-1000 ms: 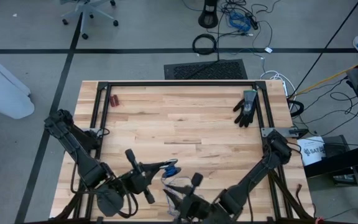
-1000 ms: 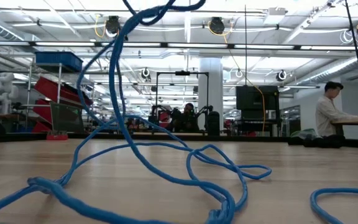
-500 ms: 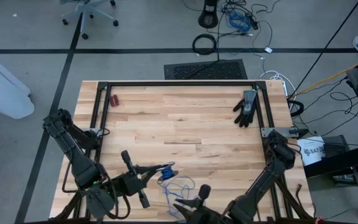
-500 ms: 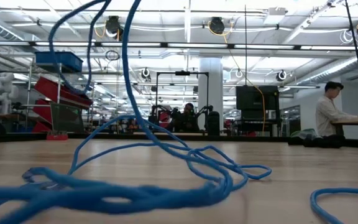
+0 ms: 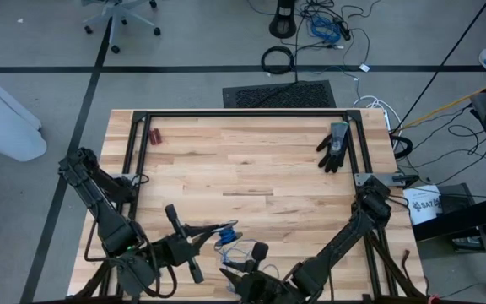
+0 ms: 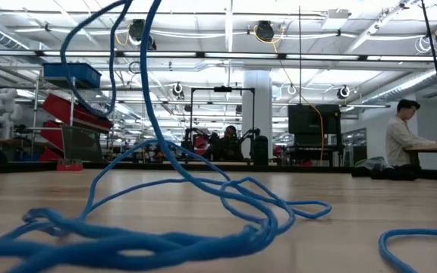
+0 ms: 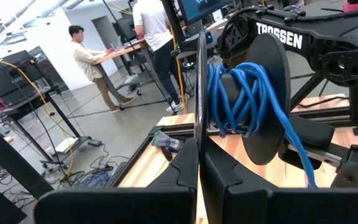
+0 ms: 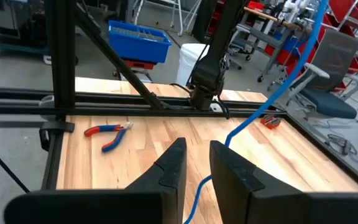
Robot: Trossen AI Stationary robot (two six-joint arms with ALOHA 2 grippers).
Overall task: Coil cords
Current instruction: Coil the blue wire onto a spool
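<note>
Blue cord (image 6: pixel 203 220) lies in loose loops on the wooden surface (image 5: pixel 251 169) at its near edge, between the two arms; part is wound on a black spool (image 7: pixel 263 93) in front of the left pincer (image 7: pixel 199 168). Left pincer is pressed together, clamped on the spool's thin flange. "TROSSEN" reads white on the arm behind the spool. Right pincer (image 8: pixel 194 165) sits just beside the loops, partly spread, cord running up between its fingers; grip can't be told. Black glove (image 5: pixel 334 145) and red pliers (image 8: pixel 107 134) lie well apart.
</note>
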